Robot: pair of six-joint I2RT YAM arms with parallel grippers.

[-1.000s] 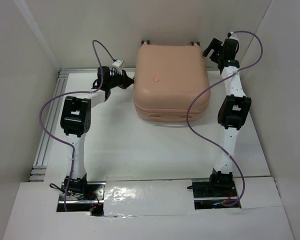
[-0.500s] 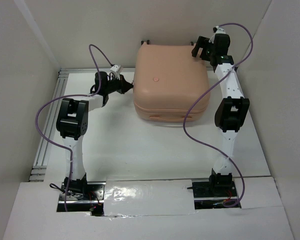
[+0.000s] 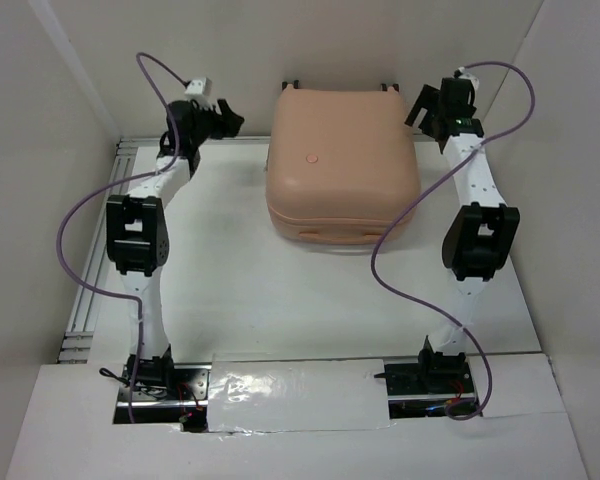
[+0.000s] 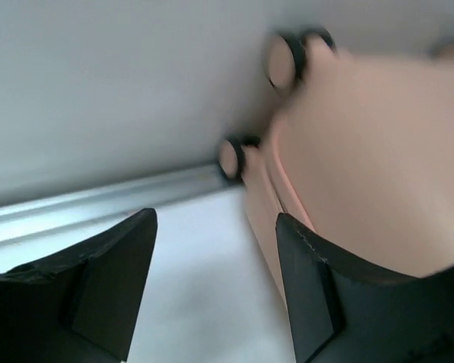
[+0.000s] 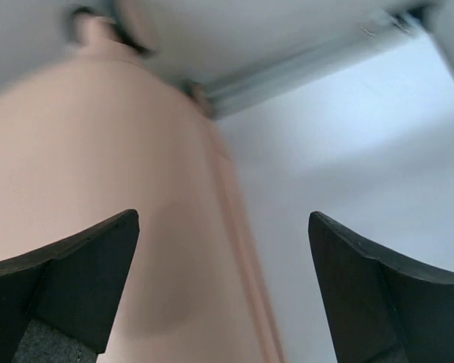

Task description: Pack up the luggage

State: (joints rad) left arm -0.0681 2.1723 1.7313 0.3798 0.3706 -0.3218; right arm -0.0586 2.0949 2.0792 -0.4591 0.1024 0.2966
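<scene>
a: where does the small peach-pink hard-shell suitcase (image 3: 343, 160) sit?

b: flat on the white table top (image 3: 240, 290), at the far middle, close to the back wall. its small black-and-pink wheels (image 4: 281, 59) point at that wall. the two shells lie together, with the seam running round the side.

a: and the arms?

b: one at each far corner. the left gripper (image 4: 216, 227) hangs off the suitcase's left rear corner, well apart from the shell. its fingers are spread, with only table and the silver aluminium rail (image 4: 98, 200) showing between them. the right gripper (image 5: 223, 219) is by the right rear corner, fingers spread wide too, and it carries nothing. its wrist view looks down the shell's side, with the seam roughly midway in the gap, but i cannot tell whether either finger touches the shell.

a: so which step is this?

b: my reading is that it falls between holds. neither gripper has anything, and no loose item to pack shows on the table (the inside is hidden, so i cannot say what it holds). with the case shut and nothing left lying about, the packing looks near its end, or else the lid has yet to be lifted.

a: what does the next move call for?

b: if the lid must come up, a finger has to catch the seam edge while the other arm steadies the smooth shell, which looks likely to slide on its rounded corners. if the job is done, the arms only need to pull clear without knocking it.
</scene>
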